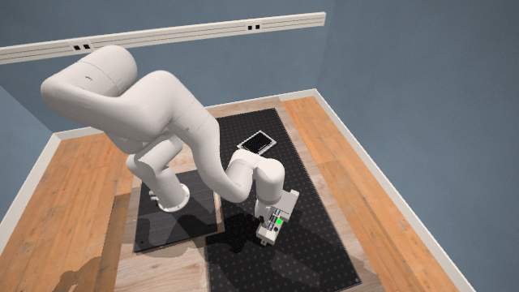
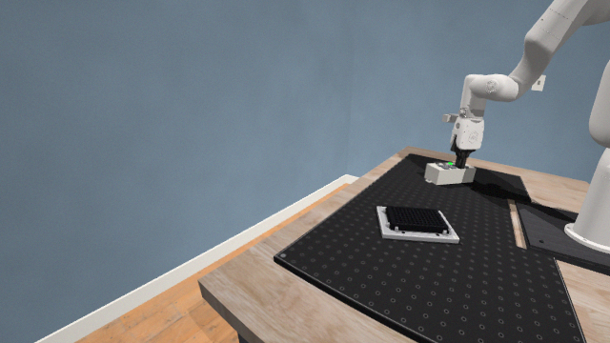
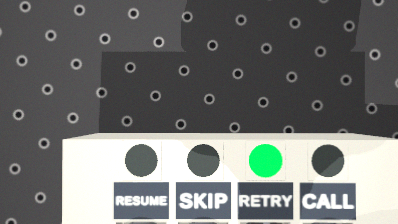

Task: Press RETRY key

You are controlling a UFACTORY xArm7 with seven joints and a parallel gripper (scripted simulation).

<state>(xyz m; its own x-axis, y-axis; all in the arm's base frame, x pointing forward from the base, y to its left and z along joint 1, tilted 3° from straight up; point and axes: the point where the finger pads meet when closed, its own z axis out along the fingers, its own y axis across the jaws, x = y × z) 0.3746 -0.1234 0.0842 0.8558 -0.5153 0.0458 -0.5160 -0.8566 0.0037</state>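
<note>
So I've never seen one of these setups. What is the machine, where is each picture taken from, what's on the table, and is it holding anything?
It is one white robot arm bolted to a table. One view looks down from above, one from across the table, and one from a camera at the wrist. The gripper is shut with nothing in it, and its tip is down on a small white operator panel. The wrist view shows four lamps named RESUME, SKIP, RETRY and CALL; only the RETRY lamp glows green. All this sits on a black perforated board, along with a black gridded tray on a white plate.
</note>
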